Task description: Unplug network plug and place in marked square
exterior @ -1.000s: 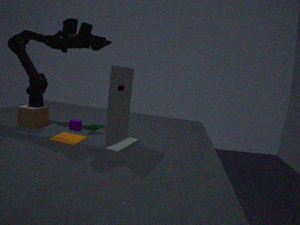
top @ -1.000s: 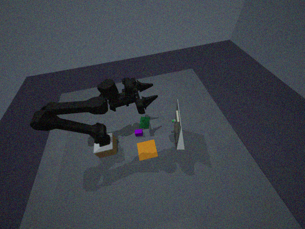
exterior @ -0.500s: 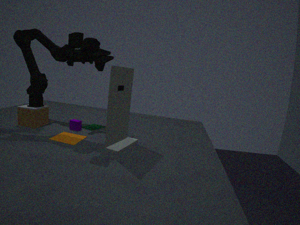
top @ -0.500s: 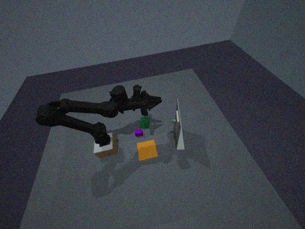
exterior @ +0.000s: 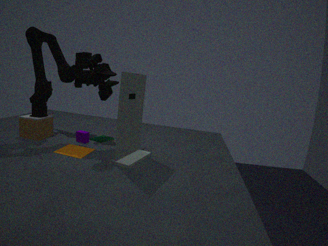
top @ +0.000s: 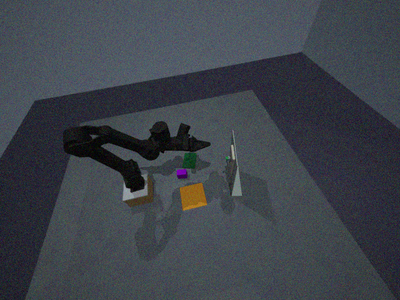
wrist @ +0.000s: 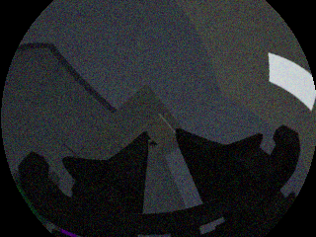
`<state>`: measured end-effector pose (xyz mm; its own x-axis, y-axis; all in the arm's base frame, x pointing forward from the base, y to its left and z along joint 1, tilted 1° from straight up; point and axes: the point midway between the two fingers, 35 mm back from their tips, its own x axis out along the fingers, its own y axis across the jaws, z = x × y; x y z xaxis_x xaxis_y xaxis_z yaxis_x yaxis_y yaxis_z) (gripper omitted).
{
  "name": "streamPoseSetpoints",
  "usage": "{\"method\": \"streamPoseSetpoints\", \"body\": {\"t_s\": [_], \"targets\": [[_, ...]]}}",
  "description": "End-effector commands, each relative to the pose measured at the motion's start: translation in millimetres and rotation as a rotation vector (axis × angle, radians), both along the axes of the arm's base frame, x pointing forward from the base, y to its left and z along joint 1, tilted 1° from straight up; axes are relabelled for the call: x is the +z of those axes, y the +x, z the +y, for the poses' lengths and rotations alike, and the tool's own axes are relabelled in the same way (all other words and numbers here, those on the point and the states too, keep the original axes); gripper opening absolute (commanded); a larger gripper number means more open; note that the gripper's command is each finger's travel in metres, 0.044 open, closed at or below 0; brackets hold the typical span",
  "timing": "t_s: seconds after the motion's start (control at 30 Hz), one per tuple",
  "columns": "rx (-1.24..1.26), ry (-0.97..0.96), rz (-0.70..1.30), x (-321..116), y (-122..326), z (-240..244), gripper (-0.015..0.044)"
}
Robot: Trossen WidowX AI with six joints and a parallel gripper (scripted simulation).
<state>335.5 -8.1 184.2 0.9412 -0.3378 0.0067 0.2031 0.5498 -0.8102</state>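
The upright panel (top: 234, 167) (exterior: 130, 111) stands on the table, edge-on in the top view. The plug (top: 227, 158) sits in its socket on the side facing the arm, small and green, with a pale strip (top: 232, 150) above it. In the exterior view only the socket's dark back (exterior: 131, 96) shows. My gripper (top: 206, 143) (exterior: 116, 78) (wrist: 161, 133) hangs in the air a short way from the panel, at about the plug's height and pointing at it. Its fingers are narrowed but apart, with nothing between them. A flat green square (top: 189, 160) (exterior: 102, 138) lies below the gripper.
A flat orange square (top: 192, 195) (exterior: 74, 150) and a small purple cube (top: 182, 173) (exterior: 82, 136) lie between the arm's base and the panel. The arm stands on a brown box (top: 140, 198) (exterior: 35, 128). The panel's pale foot (exterior: 133, 157) lies on the table.
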Motion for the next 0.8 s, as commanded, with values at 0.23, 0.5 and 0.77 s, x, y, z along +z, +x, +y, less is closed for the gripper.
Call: {"method": "streamPoseSetpoints", "body": {"t_s": [0.23, 0.5, 0.77], "targets": [[-0.134, -0.351, 0.169, -42, -28, -7, 0.0156], [-0.198, -0.544, 0.283, -59, -50, -12, 0.0156], [-0.199, -0.544, 0.283, -59, -46, -12, 0.0156]]}}
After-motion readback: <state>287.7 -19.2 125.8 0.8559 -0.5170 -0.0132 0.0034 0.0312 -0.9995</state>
